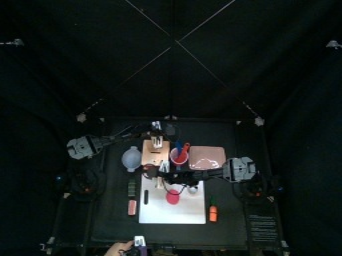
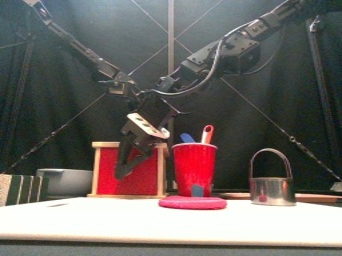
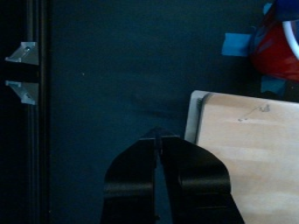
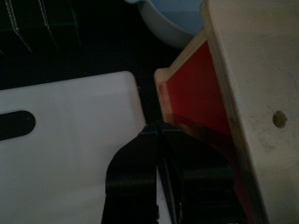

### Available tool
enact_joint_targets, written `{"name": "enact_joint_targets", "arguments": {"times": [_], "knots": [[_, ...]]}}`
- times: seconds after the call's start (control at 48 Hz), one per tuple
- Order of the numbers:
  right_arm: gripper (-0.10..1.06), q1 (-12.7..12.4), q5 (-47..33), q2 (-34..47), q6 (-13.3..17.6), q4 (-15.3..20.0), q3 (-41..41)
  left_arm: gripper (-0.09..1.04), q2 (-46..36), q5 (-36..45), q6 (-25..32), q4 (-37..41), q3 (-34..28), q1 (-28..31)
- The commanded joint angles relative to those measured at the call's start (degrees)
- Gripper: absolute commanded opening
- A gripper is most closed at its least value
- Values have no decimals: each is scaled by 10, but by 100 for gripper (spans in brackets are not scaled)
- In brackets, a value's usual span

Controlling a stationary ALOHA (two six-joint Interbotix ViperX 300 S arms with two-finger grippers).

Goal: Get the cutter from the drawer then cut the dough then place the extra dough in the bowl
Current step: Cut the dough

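Dough (image 1: 174,198) lies uncut on the white board (image 1: 181,214) from above, with the wooden box (image 1: 156,150) behind it and the bowl (image 1: 130,158) at the box's left, handy for scraps. Front view: the cutter (image 2: 273,188) stands upright on the white board right of the red cup (image 2: 195,168), already out of the box. The right gripper (image 2: 131,150) hangs at the red drawer front (image 2: 107,175). Left wrist: your left gripper (image 3: 158,140) is pinched closed and empty over bare table just beside the box, likely kept clear. Right wrist: jaws pressed together, tips at the drawer front's edge, holding nothing you can see; closed tips suit a push.
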Motion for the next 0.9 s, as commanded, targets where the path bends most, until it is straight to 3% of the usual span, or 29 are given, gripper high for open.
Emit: {"name": "enact_joint_targets", "arguments": {"times": [0.021,0.354,0.583,0.896], "knots": [[30,-7,11,-27,0,2,-10,44,-9,-1,-2,-2,-3,-1],[30,66,25,-98,3,10,-9,43,-41,-62,-34,-2,-2,38],[30,106,47,-200,4,87,46,44,-81,-104,-60,0,28,64],[33,133,147,-366,4,163,194,44,-161,-157,-61,-6,68,76]]}}
